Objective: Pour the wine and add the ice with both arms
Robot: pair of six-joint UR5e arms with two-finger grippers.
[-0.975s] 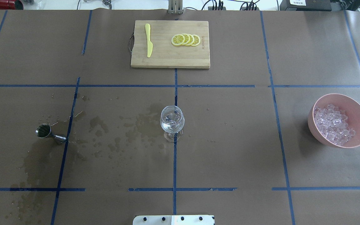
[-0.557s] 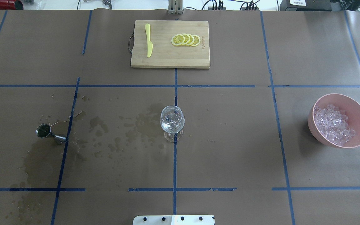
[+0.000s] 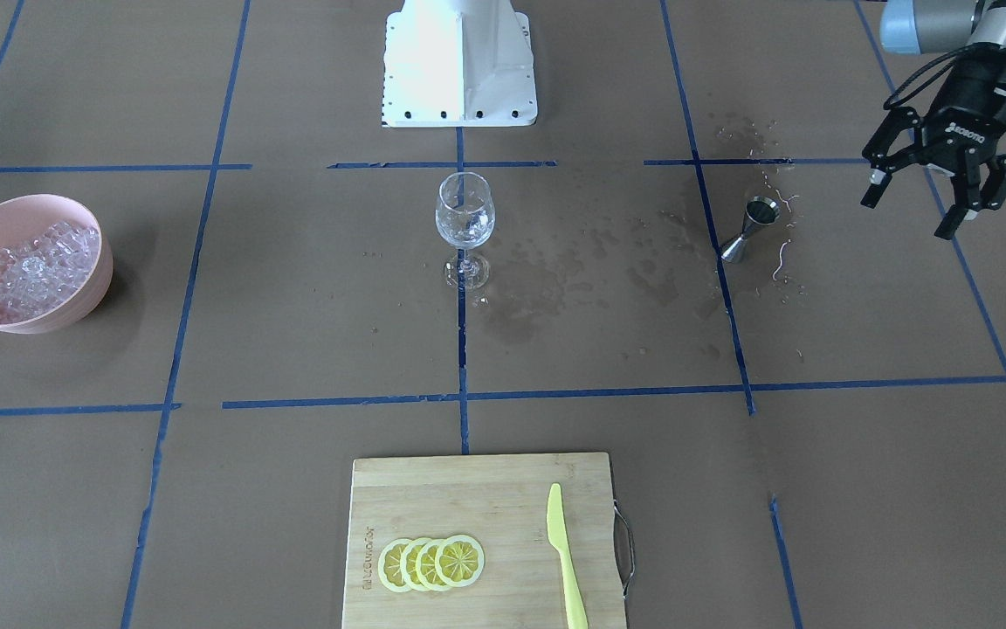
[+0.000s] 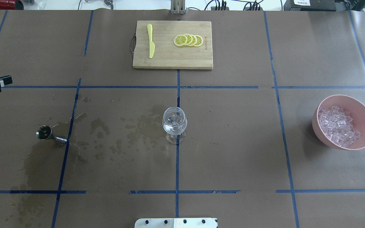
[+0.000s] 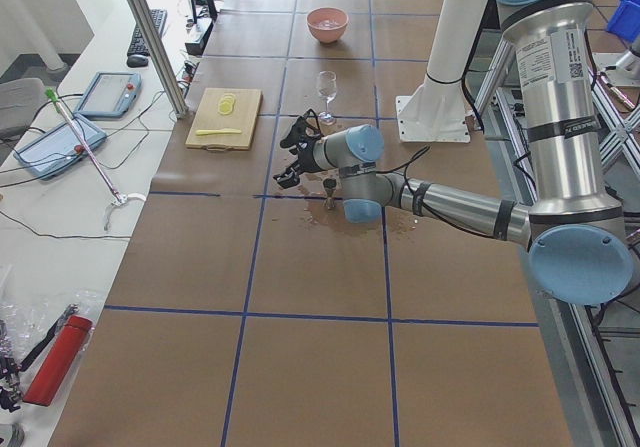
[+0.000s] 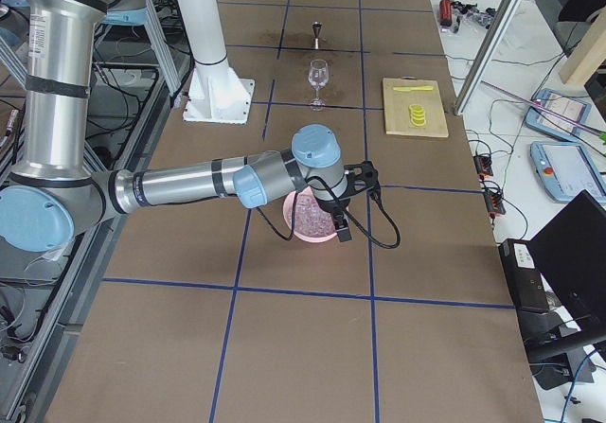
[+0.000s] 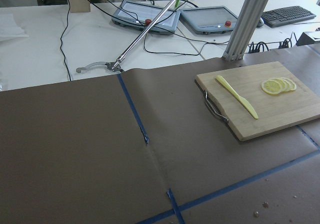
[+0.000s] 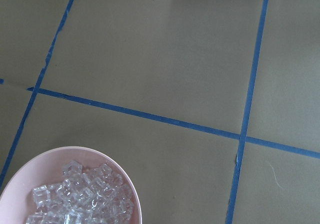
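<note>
Steel comes first on the robot's left side: the small hourglass-shaped steel jigger (image 3: 752, 229) stands upright on the brown-papered table (image 4: 233, 158), right by a blue tape line. Wet blotches (image 4: 144, 126) spread across the paper between it and the clear stemmed wine glass (image 4: 174, 124) at the table's middle. The left claw (image 3: 912, 205) hangs above the table, apart from the jigger and on its outer side, with its two black fingers spread wide and holding nothing. A little clear wine (image 3: 465, 231) seems to sit low in the glass; whether the jigger holds any cannot be told. The ice (image 4: 337, 126), a heap of small glassy cubes, lies in the round pink bowl (image 4: 364, 115) on the robot's right side, well apart from the glass. The right claw (image 6: 355, 203) hovers by that bowl in the right side view, spread wide, and its wrist camera shows only the bowl's rim and some cubes. The jigger looks light and rigid but smooth and probably wet, so it is likely slippery. It is best pinched at its narrow waist and kept level. The cubes look hard, slick and loose, so one lying on top should be taken squarely across two flat faces. The glass looks fragile and top-heavy on its thin stem and should not be knocked.
</note>
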